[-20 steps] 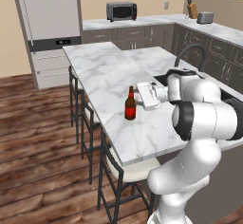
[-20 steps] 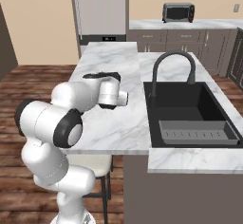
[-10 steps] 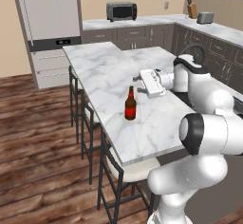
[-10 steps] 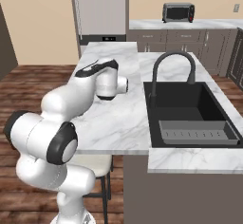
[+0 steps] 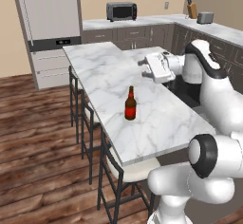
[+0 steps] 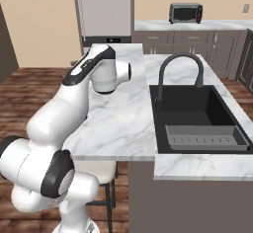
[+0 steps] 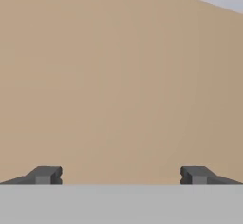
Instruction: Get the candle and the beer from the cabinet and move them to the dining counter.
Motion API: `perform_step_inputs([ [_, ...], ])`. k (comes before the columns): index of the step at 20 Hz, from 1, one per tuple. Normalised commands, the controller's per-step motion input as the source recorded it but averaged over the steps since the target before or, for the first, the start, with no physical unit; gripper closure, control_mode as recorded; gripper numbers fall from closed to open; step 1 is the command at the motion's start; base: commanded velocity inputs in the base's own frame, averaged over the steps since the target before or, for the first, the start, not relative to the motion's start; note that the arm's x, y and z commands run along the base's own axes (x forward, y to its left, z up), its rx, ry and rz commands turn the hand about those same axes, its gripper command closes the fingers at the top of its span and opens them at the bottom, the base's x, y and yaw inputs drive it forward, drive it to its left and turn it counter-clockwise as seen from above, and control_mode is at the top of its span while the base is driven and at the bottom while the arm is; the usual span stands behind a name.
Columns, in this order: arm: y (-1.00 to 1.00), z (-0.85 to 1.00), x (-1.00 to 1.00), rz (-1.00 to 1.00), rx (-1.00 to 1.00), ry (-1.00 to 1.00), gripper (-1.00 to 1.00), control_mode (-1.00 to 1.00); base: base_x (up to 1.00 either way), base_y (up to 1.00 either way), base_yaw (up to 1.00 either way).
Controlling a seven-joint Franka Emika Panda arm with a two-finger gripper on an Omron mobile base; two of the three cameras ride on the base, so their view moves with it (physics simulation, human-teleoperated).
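The long white marble dining counter point(image 5: 156, 118) runs down the kitchen with stools point(image 5: 126, 171) under its overhang, and the beer point(image 5: 130, 104) stands upright on it near the stool-side edge, with bare marble all round. Over the last second the gripper point(image 5: 144, 69) has drawn back and risen from beside the bottle, its fingers point(image 7: 45, 174) spread wide and empty, facing a tan wall. So the beer looks delivered; I cannot spot the candle.

Both base views look forward and down from behind the arm, sharing the marble desk point(image 5: 156, 118) under the pincer point(image 5: 144, 69); the hand view faces a tan wall point(image 7: 118, 76) ahead of the pincer.
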Motion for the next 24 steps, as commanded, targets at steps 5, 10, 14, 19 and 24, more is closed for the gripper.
perform_step_inputs([
  [5,-0.07,0.76,-0.63,-0.15,-0.01,0.00,-1.00,-1.00,0.00,0.00,0.00],
  [10,-0.21,0.57,-0.90,-0.28,0.00,0.01,-1.00,-1.00,0.00,0.00,0.00],
  [14,-0.27,0.37,-0.80,-0.38,0.00,0.08,-1.00,-1.00,0.00,0.00,0.00],
  [19,-0.20,0.29,-0.73,-0.40,0.00,0.10,-1.00,-1.00,0.00,0.00,0.00],
  [24,-0.15,0.24,-0.67,-0.40,0.00,0.17,-1.00,-1.00,0.00,0.00,0.00],
])
